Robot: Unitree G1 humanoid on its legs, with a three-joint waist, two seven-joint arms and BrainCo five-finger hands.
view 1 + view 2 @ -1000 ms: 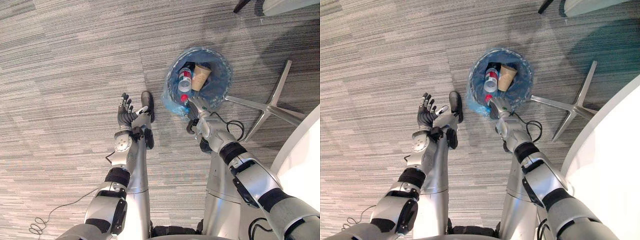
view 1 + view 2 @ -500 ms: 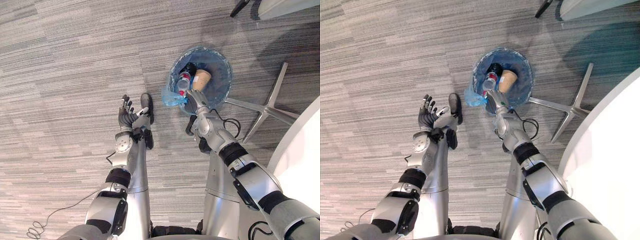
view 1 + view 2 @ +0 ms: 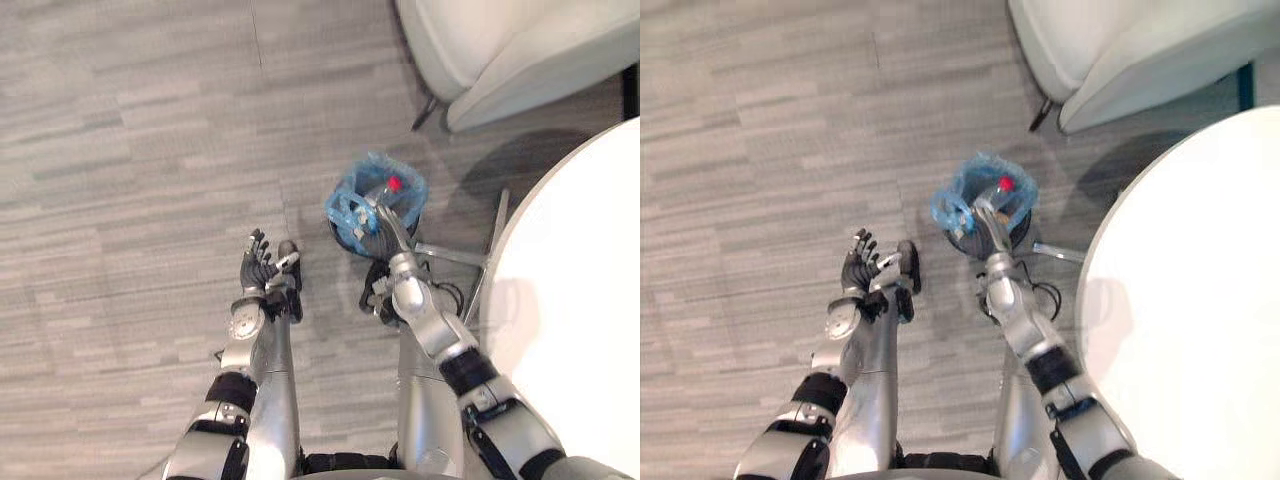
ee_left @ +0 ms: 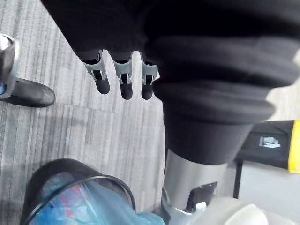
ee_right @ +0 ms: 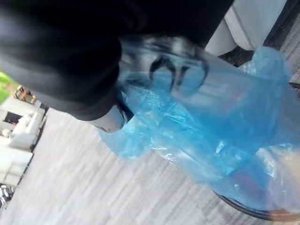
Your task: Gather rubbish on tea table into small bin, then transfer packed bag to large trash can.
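**Right robot hand grips the blue bag at the small bin; left robot hand open and idle**

One small bin (image 4: 50,172), dark and round, stands upright on the grey carpet floor (image 3: 120,150) with its mouth facing up. It sits just in front of the robot, between the curved edge of the white round table (image 3: 570,320) and a pale armchair (image 3: 510,50) farther off.

One blue bag (image 3: 348,206) of thin, see-through plastic lines the bin. Its rim is bunched up above the bin's edge and spills over the side nearest the robot.

One clear bottle (image 3: 384,192) shows in the bag. Its long axis is tilted, with the red cap (image 3: 393,184) uppermost and poking out above the crumpled plastic. Any print on it is too small to read. What else lies in the bag cannot be told.

The right robot hand (image 3: 378,228) is at the near side of the bag's rim. In the right wrist view its fingers (image 5: 164,70) show through the blue film, curled into it, with the thumb (image 5: 111,123) on the outside, so the plastic is pinched between them.

The left robot hand (image 3: 258,270) is held over the carpet to the left of the bin, well apart from it. Its fingers (image 4: 123,83) are straight and spread, and it holds nothing.
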